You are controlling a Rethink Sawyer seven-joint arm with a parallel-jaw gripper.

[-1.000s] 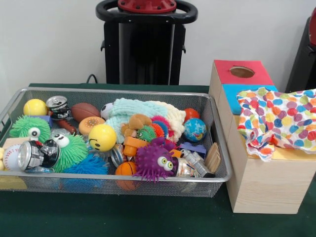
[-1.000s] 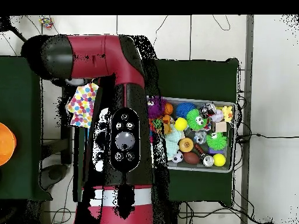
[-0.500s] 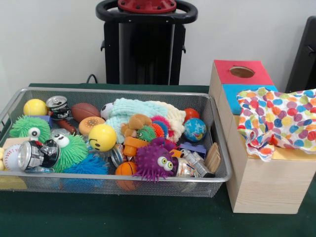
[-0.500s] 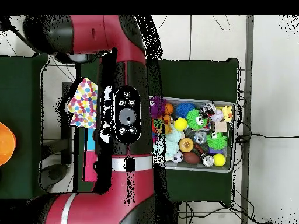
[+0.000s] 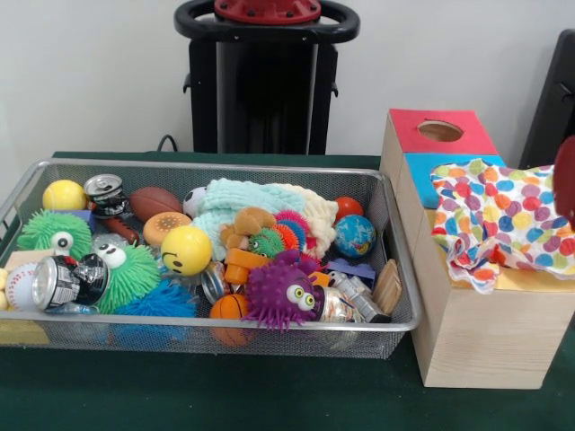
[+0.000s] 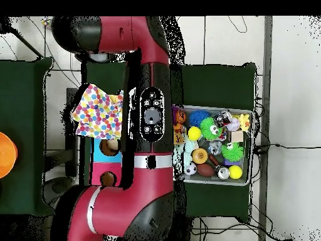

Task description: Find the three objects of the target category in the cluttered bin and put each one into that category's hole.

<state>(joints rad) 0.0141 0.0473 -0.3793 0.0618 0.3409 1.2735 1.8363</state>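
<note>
Wire bin (image 5: 395, 260) is seen packed with toys: two green fuzzy balls (image 5: 54, 232), one purple (image 5: 283, 294). The claw's state cannot be told.

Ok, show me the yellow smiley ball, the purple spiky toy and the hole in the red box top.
Smiley ball (image 5: 186, 250), front view, middle of its yellow face.
Purple spiky toy (image 5: 280, 294), front view, body just left of its eyes.
Hole (image 5: 440, 131), front view, centre of the opening in the red top.
</note>
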